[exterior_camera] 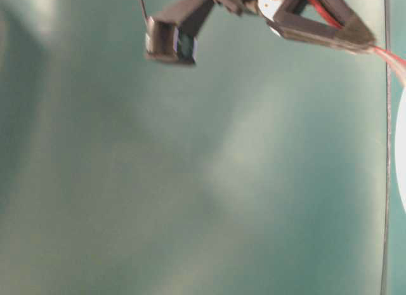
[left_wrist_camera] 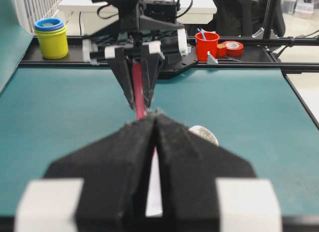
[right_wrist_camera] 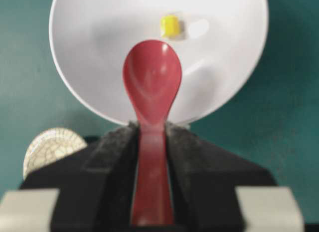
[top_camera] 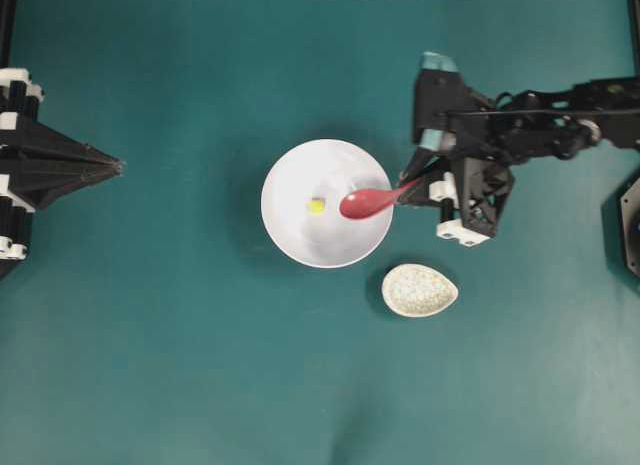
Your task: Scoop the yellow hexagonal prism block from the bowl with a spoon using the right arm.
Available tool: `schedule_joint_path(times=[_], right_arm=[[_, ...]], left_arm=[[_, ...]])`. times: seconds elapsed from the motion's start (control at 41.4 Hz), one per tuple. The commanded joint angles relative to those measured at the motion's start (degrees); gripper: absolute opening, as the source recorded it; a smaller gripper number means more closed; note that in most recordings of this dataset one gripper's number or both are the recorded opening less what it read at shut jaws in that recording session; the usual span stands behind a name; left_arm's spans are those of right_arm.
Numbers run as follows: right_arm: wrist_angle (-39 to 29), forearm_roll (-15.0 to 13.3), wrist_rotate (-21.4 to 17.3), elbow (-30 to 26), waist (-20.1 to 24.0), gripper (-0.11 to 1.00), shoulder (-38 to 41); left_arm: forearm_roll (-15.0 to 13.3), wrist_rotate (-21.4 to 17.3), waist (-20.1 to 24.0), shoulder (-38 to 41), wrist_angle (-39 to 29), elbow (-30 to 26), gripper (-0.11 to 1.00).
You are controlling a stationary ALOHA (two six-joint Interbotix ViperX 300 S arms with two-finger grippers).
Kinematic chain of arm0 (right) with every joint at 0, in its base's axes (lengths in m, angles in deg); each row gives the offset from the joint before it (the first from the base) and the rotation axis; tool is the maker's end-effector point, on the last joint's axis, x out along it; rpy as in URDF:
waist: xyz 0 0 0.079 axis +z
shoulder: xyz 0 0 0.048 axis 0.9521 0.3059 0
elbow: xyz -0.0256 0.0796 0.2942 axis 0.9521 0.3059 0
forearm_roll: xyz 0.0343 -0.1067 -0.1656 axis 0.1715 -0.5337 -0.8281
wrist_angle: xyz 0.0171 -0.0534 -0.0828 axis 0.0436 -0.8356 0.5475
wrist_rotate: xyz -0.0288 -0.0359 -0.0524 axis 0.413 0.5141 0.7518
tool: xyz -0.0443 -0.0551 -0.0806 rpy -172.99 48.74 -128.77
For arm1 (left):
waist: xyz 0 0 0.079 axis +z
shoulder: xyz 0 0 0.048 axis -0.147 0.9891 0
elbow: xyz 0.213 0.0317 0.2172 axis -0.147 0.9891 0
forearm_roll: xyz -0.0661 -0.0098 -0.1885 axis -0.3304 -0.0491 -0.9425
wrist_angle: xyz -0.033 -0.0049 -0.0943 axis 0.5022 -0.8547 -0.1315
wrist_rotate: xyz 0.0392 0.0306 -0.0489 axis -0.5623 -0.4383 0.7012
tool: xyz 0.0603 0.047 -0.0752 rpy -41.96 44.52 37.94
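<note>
The white bowl [top_camera: 300, 230] sits mid-table with the tiny yellow hexagonal prism block [top_camera: 317, 205] lying inside it, left of centre. My right gripper [top_camera: 412, 185] is shut on the handle of the pink-red spoon [top_camera: 367, 202], whose scoop hangs over the bowl's right half, just right of the block. In the right wrist view the spoon [right_wrist_camera: 152, 82] points at the block [right_wrist_camera: 170, 25] inside the bowl [right_wrist_camera: 89, 37], its handle clamped at my right gripper [right_wrist_camera: 152, 134]. My left gripper [top_camera: 116, 166] rests at the far left, shut and empty; its tips [left_wrist_camera: 155, 115] meet.
A speckled off-white spoon rest [top_camera: 419, 290] lies on the teal mat just below and right of the bowl. The right arm [top_camera: 540, 125] reaches in from the right edge. Cups and tape stand beyond the table's far rail [left_wrist_camera: 207, 45].
</note>
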Motion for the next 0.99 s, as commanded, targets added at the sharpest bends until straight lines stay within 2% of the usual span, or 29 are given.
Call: schedule_joint_path(times=[0.0,0.145,0.363,0.484,0.967], right_arm=[[-2.99,-0.79,-0.62,-3.52,-0.35,0.24,1.05],[-7.29,-3.34,-2.46,-6.86,-0.44,0.24,3.78],[-12.92,-9.93,-8.26,-10.81,-0.53,0.24,6.59],[-15.47,-12.39,-10.55,-12.22,-0.44,0.24,7.56],[-15.91,-12.92,-11.16,-13.10,0.44,0.24,8.61]], left_arm=[[0.09,-0.09,0.09,0.26,0.18,-1.32,-0.01],[0.09,-0.18,0.09,0.35,0.18,-1.32,0.00],[0.09,-0.18,0.09,0.26,0.00,-1.32,0.00],[0.00,-0.18,0.09,0.26,-0.18,-1.32,0.00],[0.09,-0.18,0.09,0.35,-0.09,-1.41,-0.01]])
